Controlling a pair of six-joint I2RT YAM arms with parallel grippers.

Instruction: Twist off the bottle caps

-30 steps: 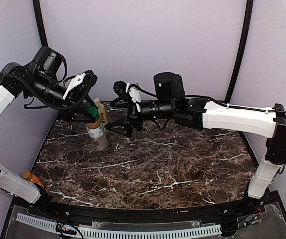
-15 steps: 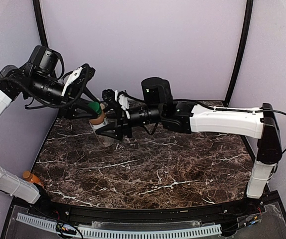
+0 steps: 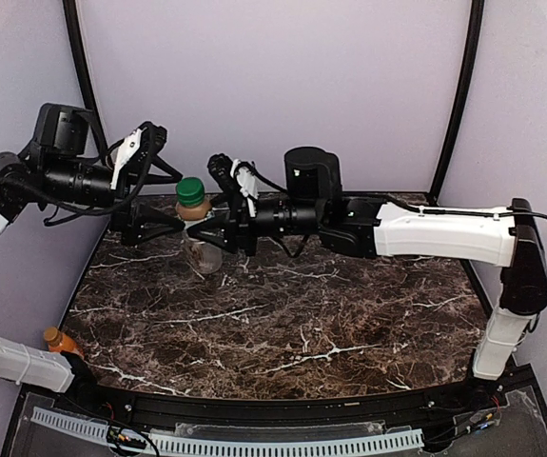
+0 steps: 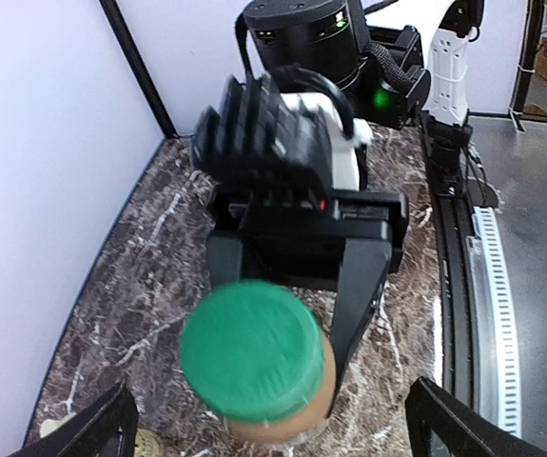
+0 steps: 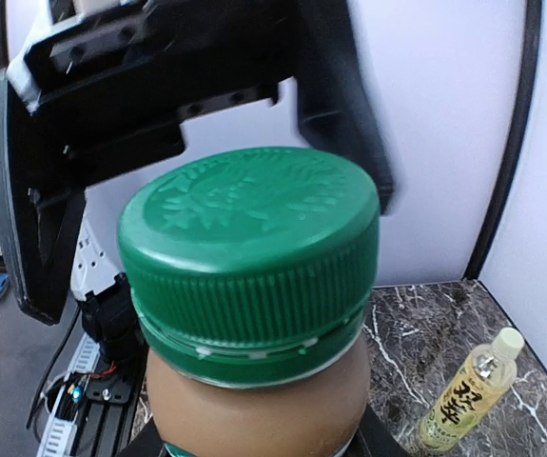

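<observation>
Dark green ribbed plastic screw cap (image 5: 249, 238): closest to the right wrist camera and filling the middle of its view. It is seated on its bottle, over the far-left part of the table, between the two arms.
Clear plastic bottle of tan liquid (image 5: 254, 419): directly under the green cap, tilted in the overhead view. I cannot tell whether its base touches the table.
Right gripper (image 3: 208, 227): clamped on the bottle just below the cap, with one black finger on each side of the neck.
Left gripper (image 3: 154, 224): fingers spread wide, just beyond the cap and clear of it, facing the right gripper.
Dark marble-patterned table (image 3: 330, 324): beneath both grippers.
Tall yellow-labelled plastic bottle with dark characters (image 5: 465, 392): farther back on the table, near the wall, well apart from the held bottle.
Pale cream round cap (image 5: 508, 341): seated on the yellow-labelled bottle.
Pale lilac wall (image 3: 283, 76): behind everything.
</observation>
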